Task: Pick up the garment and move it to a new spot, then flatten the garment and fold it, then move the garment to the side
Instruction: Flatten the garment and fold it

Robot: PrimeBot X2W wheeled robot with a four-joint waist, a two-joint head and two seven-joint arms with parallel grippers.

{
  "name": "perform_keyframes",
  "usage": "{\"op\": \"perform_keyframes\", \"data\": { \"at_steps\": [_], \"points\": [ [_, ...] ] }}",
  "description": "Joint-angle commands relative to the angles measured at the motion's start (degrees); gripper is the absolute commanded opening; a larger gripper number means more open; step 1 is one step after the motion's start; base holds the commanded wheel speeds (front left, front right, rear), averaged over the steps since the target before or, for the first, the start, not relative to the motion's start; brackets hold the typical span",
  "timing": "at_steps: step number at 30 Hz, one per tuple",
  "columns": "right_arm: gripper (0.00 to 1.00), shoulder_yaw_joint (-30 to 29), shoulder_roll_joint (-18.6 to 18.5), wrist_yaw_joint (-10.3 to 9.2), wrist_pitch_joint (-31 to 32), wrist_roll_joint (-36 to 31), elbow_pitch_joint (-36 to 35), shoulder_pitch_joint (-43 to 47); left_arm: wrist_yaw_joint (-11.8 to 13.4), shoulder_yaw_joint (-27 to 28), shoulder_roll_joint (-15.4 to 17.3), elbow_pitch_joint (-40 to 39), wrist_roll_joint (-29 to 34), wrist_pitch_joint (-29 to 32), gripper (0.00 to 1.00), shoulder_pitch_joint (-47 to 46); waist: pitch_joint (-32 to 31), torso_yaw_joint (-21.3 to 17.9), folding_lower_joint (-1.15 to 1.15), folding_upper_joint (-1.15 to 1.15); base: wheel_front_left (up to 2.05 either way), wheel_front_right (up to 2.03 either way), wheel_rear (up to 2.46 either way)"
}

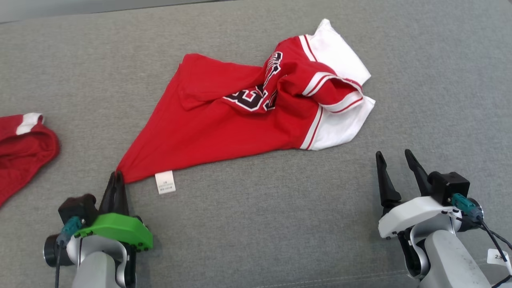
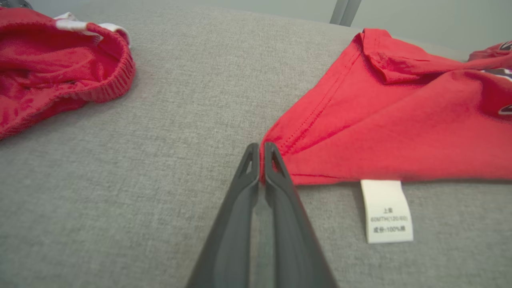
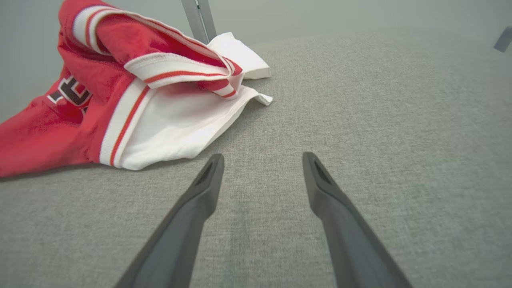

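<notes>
The garment [image 1: 224,120] is a red shirt with white sleeves and dark lettering, lying crumpled in the middle of the grey surface. Its near left corner runs out to a point, and my left gripper [image 1: 117,174] is shut on that corner; the left wrist view shows the red hem [image 2: 280,138] pinched between the two dark fingers [image 2: 260,152]. A white care label [image 2: 386,211] lies flat beside the corner. My right gripper [image 1: 394,157] stands open at the lower right, short of the white sleeve [image 3: 180,128], with nothing between its fingers.
A second red garment [image 1: 22,150] with a white band lies at the left edge, also seen as a red heap [image 2: 56,68] in the left wrist view. The grey fabric surface [image 1: 280,224] stretches bare in front and to the right. A metal post [image 3: 198,18] rises behind the shirt.
</notes>
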Motion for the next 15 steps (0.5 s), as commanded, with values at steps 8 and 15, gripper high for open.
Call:
{"op": "perform_keyframes", "data": {
  "at_steps": [8,15],
  "points": [
    [1.0,-2.27,-0.74,-0.08,-0.18,0.83,1.38,0.52,2.69,-7.0,0.16,-2.53,-4.51,0.04,0.96,6.63,-4.37,8.18,0.0,0.0,0.0,0.0,0.0],
    [1.0,-4.55,-3.02,-0.09,-0.18,0.92,5.53,-4.92,4.54,-11.77,0.14,-7.3,-5.78,0.04,1.0,5.76,-1.78,10.9,0.0,0.0,0.0,0.0,0.0]
  ]
}}
